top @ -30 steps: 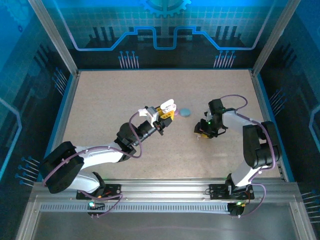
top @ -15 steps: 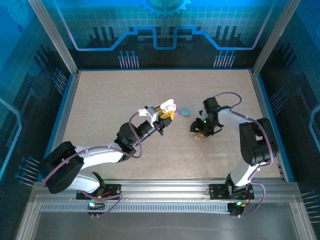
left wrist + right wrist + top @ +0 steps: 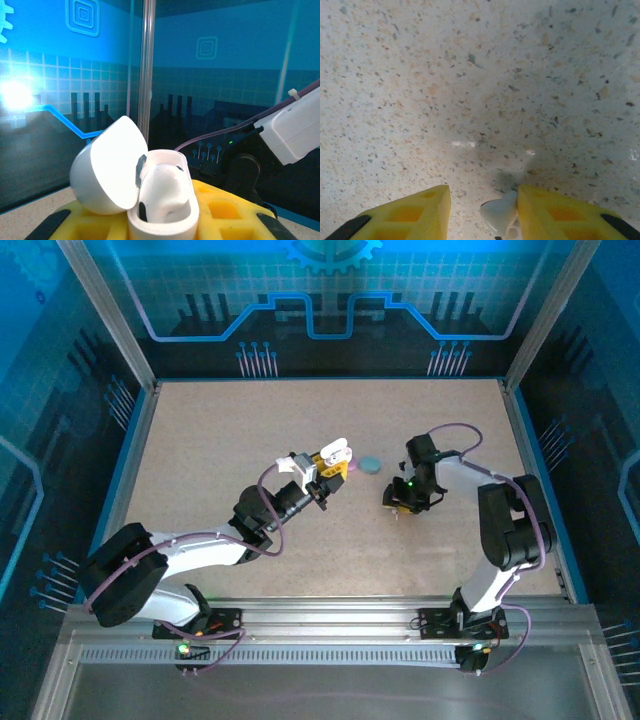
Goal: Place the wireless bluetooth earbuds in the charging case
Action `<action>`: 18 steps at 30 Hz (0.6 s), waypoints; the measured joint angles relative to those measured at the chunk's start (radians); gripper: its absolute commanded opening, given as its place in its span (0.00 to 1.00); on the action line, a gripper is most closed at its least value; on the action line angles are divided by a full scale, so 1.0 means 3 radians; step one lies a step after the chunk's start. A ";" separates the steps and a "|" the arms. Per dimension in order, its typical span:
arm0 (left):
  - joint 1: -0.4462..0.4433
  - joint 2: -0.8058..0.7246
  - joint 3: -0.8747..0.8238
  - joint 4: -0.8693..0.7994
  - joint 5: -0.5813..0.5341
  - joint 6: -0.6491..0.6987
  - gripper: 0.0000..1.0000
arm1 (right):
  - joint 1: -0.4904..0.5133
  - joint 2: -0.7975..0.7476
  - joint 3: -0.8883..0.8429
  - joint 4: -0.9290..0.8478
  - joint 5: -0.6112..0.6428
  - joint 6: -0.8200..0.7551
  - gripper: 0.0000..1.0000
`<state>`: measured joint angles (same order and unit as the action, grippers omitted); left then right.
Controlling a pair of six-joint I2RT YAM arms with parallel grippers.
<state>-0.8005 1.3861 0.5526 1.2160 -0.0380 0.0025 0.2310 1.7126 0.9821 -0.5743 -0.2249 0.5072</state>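
I can read no words, numbers or brand marks. The blue wall panels (image 3: 50,90) carry only drawn signs: nested squares (image 3: 82,15) at upper left and a gear (image 3: 330,252) at top centre. The white charging case (image 3: 112,172) shows no legible print.

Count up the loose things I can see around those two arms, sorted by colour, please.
White: 2 (the open charging case, an earbud on the table)
Blue-grey: 1 (a small round disc on the table)
Pink: 1 (a small disc, partly hidden)
Total: 4 that can be made out
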 measured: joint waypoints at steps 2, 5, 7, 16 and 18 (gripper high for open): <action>0.0000 0.0000 0.0000 0.0000 0.0000 0.0000 0.23 | 0.0000 0.0009 0.0000 0.0008 0.0000 -0.0008 0.38; 0.0000 0.0000 0.0000 -0.0001 0.0000 0.0000 0.23 | 0.0000 0.0009 0.0005 -0.0004 0.0037 -0.0008 0.37; 0.0000 0.0000 0.0000 -0.0001 0.0000 0.0000 0.23 | 0.0000 0.0009 0.0005 -0.0013 0.0083 -0.0008 0.37; 0.0000 0.0000 0.0001 -0.0023 0.0000 0.0000 0.23 | -0.0008 -0.0011 -0.0024 -0.0130 0.0231 0.0004 0.35; 0.0000 0.0000 0.0000 -0.0023 0.0000 0.0000 0.23 | -0.0014 -0.0058 -0.0064 -0.0135 0.0253 0.0005 0.36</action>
<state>-0.8005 1.3861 0.5526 1.2091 -0.0380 0.0025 0.2268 1.6951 0.9630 -0.6147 -0.1490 0.5087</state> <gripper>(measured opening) 0.243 0.349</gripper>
